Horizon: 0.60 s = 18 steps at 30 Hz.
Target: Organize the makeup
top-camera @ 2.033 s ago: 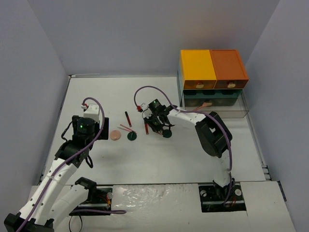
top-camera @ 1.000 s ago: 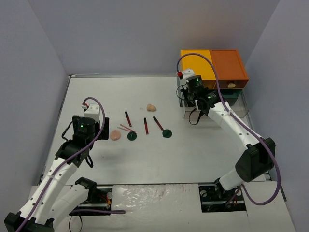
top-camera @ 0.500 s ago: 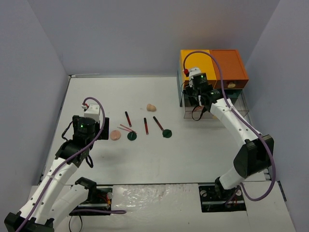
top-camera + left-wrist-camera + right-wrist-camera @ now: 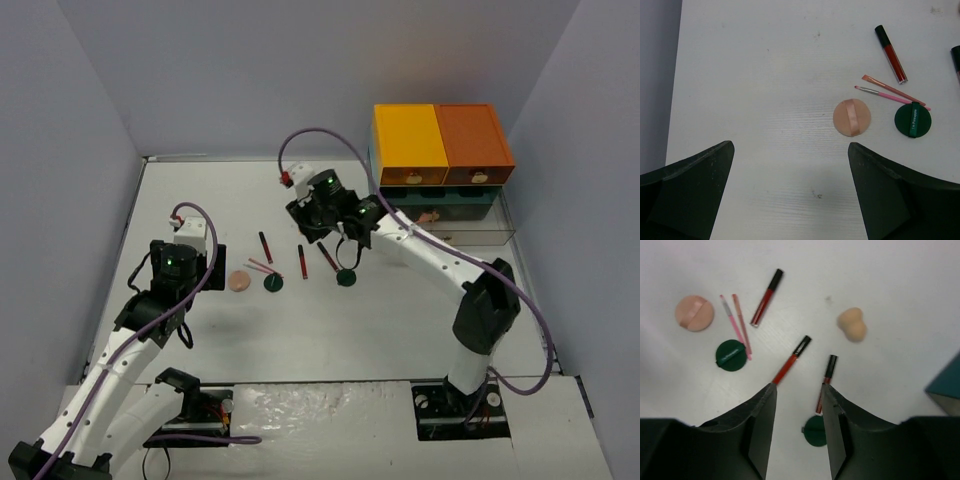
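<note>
The right gripper (image 4: 797,432) has returned from the drawer unit (image 4: 440,145) and hovers over the sponge (image 4: 852,325) and red sticks (image 4: 790,361), fingers apart and empty, so another pick is likely next. The left gripper (image 4: 790,195) is wide open and empty near the peach puff (image 4: 852,117)

The right gripper (image 4: 325,230) is back over the open table (image 4: 200,200). A second ago and half a second ago it is at the drawer unit (image 4: 440,150). Two seconds ago it sits low among the makeup, just beside the green disc (image 4: 345,276). Now it hangs above the dark red sticks (image 4: 790,362), its fingers a little apart, with two sticks showing just past the fingertips. The sponge (image 4: 852,325), in plain sight from above a moment ago, now lies hidden under the gripper in the overhead view. The wrist view shows it ahead and to the right of the fingers.
</note>
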### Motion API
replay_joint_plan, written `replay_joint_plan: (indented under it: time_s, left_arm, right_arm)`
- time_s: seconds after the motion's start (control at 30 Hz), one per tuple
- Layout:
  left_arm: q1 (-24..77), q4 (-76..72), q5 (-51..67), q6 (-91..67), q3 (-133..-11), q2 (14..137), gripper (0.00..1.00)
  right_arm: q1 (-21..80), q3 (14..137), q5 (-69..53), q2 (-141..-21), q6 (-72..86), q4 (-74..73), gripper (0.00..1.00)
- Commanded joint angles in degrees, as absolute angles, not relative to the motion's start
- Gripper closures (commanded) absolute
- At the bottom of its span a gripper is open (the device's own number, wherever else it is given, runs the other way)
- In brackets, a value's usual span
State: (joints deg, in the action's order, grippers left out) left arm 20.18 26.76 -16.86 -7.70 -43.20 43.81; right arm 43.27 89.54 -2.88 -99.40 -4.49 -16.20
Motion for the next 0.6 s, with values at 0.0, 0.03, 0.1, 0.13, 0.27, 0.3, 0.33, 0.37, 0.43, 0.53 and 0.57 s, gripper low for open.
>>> replay_joint_plan:
  time_s: [0.0, 0.03, 0.1, 0.13, 0.27, 0.3, 0.33, 0.37, 0.43, 0.53, 0.57]
  left_arm:
    - [20.13, 24.39, -18.53, -8.59, -45.00, 42.75, 0.03]
    - [20.13, 24.47, -18.82, -8.88, -45.00, 42.56, 0.03]
    - [20.13, 24.82, -19.08, -9.86, -44.99, 41.80, 0.03]
    - [20.13, 24.94, -19.35, -10.17, -44.95, 41.40, 0.03]
    - [20.21, 25.52, -20.04, -11.63, -44.85, 40.23, 0.03]
    - [20.21, 25.57, -20.21, -11.69, -44.74, 40.00, 0.03]
    - [20.21, 25.75, -20.51, -11.81, -44.74, 39.81, 0.03]
    - [20.21, 25.84, -20.70, -11.86, -44.74, 39.68, 0.03]
    - [20.28, 25.91, -20.94, -11.87, -44.74, 39.51, 0.03]
    - [20.30, 25.84, -20.78, -11.92, -44.65, 39.44, 0.03]
    - [20.30, 25.84, -20.76, -11.93, -44.65, 39.61, 0.03]
  right_arm:
    - [47.74, 95.34, -7.80, -108.10, -5.50, -11.36, 0.64]
    - [48.54, 96.32, -8.06, -109.94, -6.04, -11.05, 0.64]
    - [49.95, 98.41, -7.90, -114.72, -6.70, -10.51, 0.67]
    - [50.58, 99.39, -7.86, -116.46, -6.78, -9.88, 0.68]
    - [52.03, 102.76, -7.71, -122.20, -6.68, -7.37, 0.73]
    - [52.20, 103.34, -7.65, -123.54, -6.51, -6.78, 0.73]
    - [52.27, 103.59, -7.65, -124.75, -6.21, -6.06, 0.74]
    - [52.29, 103.85, -7.65, -125.60, -6.02, -5.49, 0.74]
    - [52.49, 104.57, -7.58, -127.18, -5.84, -4.42, 0.75]
    - [53.01, 105.55, -7.10, -129.09, -6.30, -3.40, 0.76]
    - [53.08, 106.03, -6.88, -129.82, -6.44, -3.23, 0.77]
